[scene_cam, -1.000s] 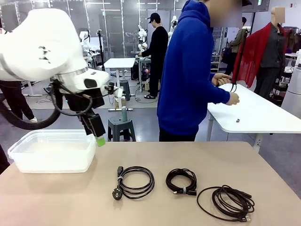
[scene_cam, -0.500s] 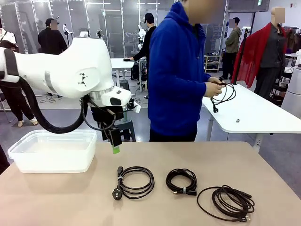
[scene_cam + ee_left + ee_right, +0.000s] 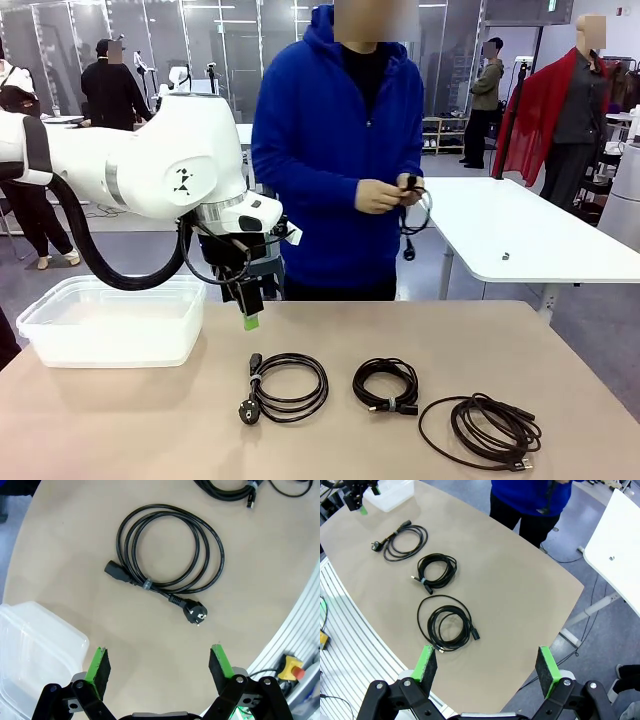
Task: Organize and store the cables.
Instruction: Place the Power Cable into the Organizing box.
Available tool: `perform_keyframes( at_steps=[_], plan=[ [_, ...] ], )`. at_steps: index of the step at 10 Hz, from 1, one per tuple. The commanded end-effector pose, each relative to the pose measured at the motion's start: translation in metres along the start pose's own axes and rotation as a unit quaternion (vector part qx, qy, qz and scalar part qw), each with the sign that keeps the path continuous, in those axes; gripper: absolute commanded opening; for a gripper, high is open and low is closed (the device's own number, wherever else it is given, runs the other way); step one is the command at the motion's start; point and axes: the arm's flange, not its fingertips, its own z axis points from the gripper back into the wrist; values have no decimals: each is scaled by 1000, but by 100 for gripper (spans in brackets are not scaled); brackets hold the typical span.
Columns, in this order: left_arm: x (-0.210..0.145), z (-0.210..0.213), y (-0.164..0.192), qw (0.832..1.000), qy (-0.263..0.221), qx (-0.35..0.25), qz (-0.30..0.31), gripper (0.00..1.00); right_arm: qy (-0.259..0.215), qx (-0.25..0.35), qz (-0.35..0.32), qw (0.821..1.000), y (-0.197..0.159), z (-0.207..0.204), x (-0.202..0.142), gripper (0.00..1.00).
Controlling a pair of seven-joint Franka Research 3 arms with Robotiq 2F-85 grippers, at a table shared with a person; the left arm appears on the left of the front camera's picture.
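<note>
On the tabletop (image 3: 150, 420), all outside the bin (image 3: 110, 345), lie three black coils. The plug-end coil (image 3: 145, 583) is nearest the robot's L. A tighter mid coil (image 3: 400, 403) sits just R of it, and a looser wide coil (image 3: 500, 425) is furthest R, close to the robot-side edge. The three lie apart, not touching. The bin is clear plastic and stands on the tabletop's L side, apart from the coils. Its walls are cloudy, so can't tell what's in it. L end effector (image 3: 160, 662) hovers above the tabletop just off the bin's R wall, btwn bin & plug-end coil. Its jaws are spread wide, released, gripping nothing. In its wrist view the plug-end coil lies ahead of the green pads w/ a bin corner at picture L. R end effector (image 3: 487, 665) hangs high over the tabletop, jaws likewise wide apart w/ nothing btwn them, and the wide coil is the closest one below. A person (image 3: 340, 150) in a blue hoodie stands at the far side. Both hands (image 3: 385, 193) are at chest height, holding a fourth cable (image 3: 408, 250) whose end dangles beyond the tabletop's far edge.
</note>
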Motion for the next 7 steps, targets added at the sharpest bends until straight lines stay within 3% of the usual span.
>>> perform_keyframes(
  at_steps=[1,7],
  plan=[
    [-4,-5,-5,1000,-4,8,15,100,0,0,-1,1000,-1,0,-1,100],
    [-5,-42,6,998,-8,-12,54,100,0,0,-1,1000,-1,0,-1,100]
  ],
)
